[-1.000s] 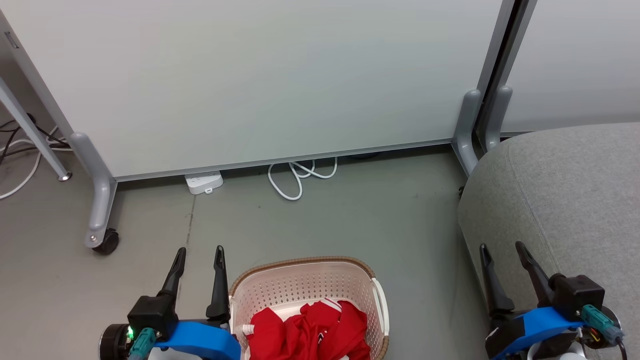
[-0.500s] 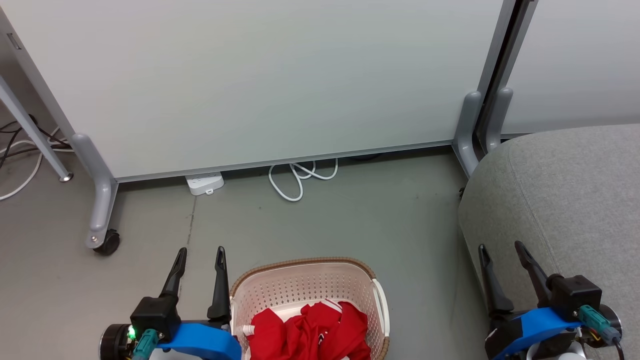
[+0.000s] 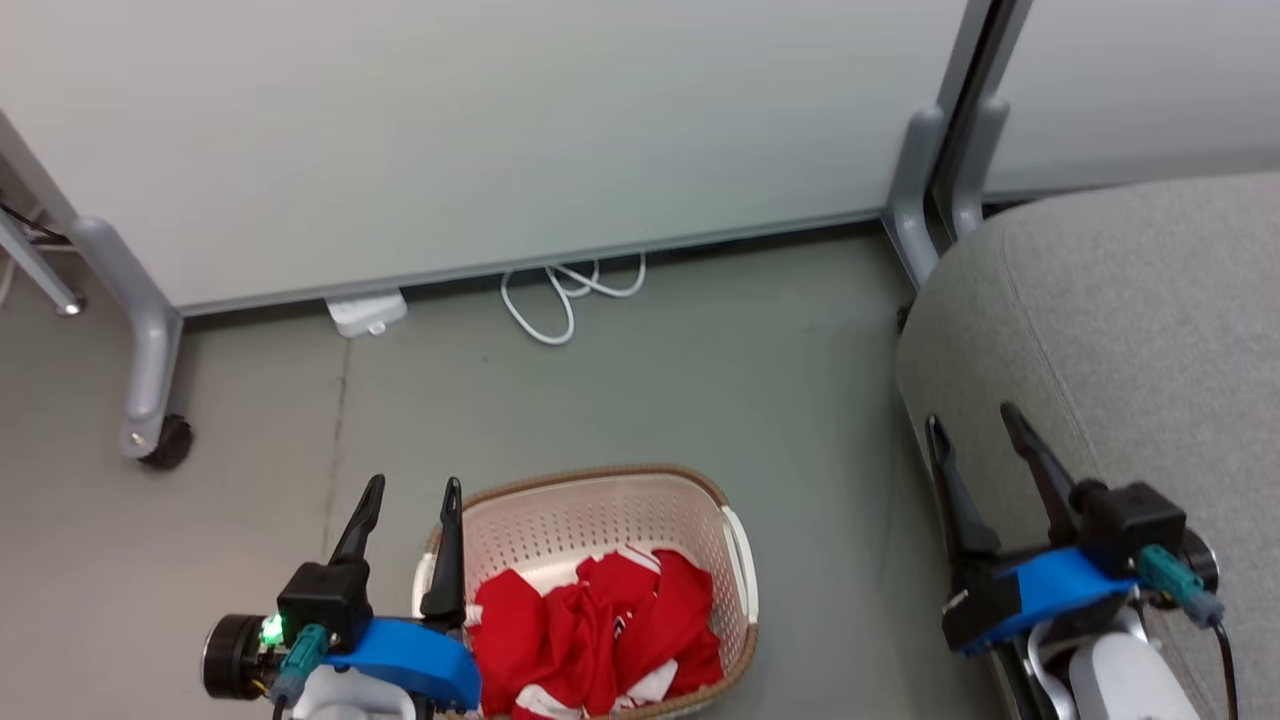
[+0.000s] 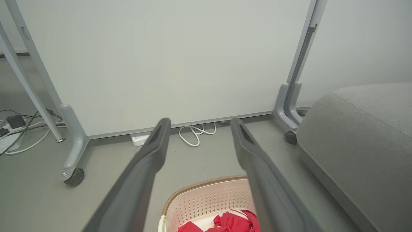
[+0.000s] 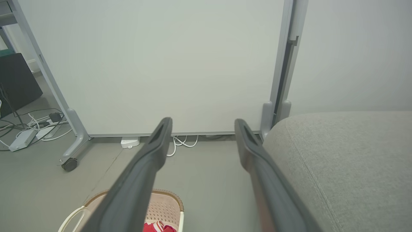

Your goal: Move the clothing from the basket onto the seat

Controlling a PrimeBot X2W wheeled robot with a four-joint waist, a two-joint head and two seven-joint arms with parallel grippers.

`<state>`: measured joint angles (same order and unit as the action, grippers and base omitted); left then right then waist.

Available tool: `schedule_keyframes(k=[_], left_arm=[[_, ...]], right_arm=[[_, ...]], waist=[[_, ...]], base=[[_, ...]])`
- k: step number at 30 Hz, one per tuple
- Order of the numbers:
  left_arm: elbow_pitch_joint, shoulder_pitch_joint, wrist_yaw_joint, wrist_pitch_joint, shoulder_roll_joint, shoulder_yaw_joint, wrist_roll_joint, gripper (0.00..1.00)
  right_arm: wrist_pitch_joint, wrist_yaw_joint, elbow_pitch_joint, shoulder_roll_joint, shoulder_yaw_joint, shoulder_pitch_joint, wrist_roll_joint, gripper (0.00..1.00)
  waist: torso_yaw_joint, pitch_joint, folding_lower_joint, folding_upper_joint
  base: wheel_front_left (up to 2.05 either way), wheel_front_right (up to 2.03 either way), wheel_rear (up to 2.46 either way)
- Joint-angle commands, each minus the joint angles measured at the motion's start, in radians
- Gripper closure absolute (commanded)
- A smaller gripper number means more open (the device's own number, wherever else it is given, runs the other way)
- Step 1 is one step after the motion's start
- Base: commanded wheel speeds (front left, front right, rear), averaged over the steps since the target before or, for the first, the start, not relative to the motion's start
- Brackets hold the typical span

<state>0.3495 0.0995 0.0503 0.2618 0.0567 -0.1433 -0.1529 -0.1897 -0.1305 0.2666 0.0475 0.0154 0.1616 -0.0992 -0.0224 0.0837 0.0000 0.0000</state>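
Both pincers are spread wide, holding nothing: left pincer (image 3: 414,484) is lower left, just beside the basket (image 3: 560,520), and right pincer (image 3: 972,415) is lower right, against the seat (image 3: 1130,330) edge. The clothing (image 3: 600,630) is bunched in the basket, bottom centre. My worry is fingers clipping the rim or snagging a hole and dragging the light basket along. Count: one basket, one seat, two pincers. I can't split the red heap into pieces.

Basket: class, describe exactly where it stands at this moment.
In the head view the basket stands on the floor at bottom centre, close beside the left pincer, with the seat further to its right.
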Motion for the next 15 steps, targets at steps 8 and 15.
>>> schedule_keyframes(k=[8, 15], left_arm=[[0.175, 0.154, 0.026, 0.005, 0.039, -0.006, 0.018, 0.0], [0.334, 0.29, 0.037, -0.04, 0.086, -0.022, 0.038, 0.0]], right_arm=[[-0.027, 0.0, -0.041, 0.005, 0.061, 0.157, 0.008, 0.0], [-0.047, 0.0, -0.059, 0.004, 0.124, 0.275, -0.01, 0.0]], waist=[[-0.12, 0.253, 0.0, 0.0], [-0.191, 0.436, 0.0, 0.0]], base=[[0.0, 0.0, 0.0], [0.0, 0.0, 0.0]])
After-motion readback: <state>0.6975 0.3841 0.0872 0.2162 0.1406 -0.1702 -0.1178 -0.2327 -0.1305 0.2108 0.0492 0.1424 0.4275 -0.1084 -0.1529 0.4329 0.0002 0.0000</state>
